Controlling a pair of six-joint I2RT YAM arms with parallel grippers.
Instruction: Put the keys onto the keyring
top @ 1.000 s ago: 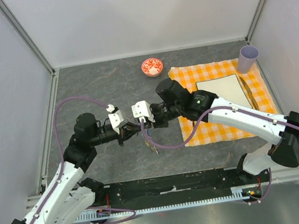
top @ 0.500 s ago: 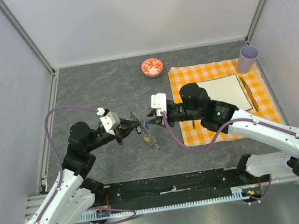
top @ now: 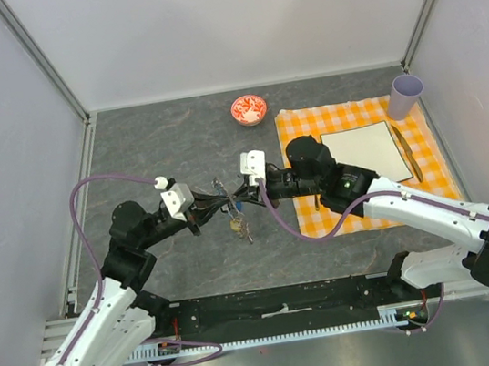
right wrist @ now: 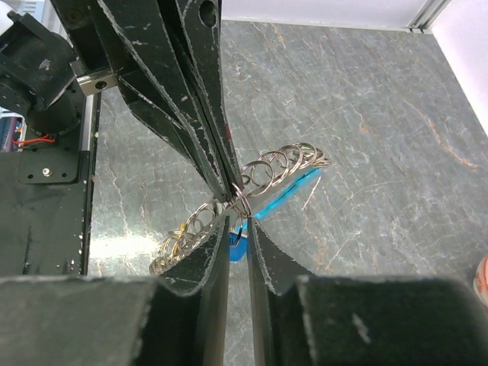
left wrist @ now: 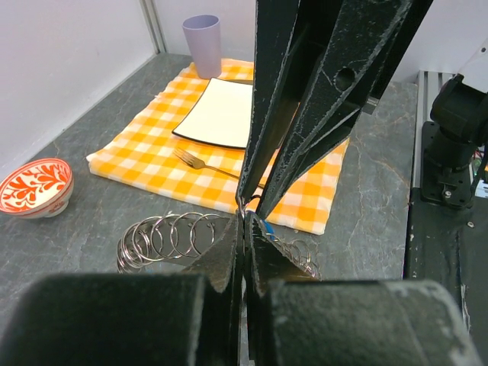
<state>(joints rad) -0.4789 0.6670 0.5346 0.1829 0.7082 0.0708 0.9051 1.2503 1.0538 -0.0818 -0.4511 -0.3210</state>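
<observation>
Looks mid-threading: left pincer (left wrist: 244, 229) clenched on keyring (right wrist: 282, 164), right pincer (right wrist: 239, 232) grasping blue-headed key (right wrist: 237, 250) at the wire; next likely needs careful sliding on.

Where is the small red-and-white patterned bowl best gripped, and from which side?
Its rim, from above, pinching across the wall: the small red-and-white patterned bowl sits upright, mouth open, and its rounded outside would likely slip from a side pinch.
</observation>
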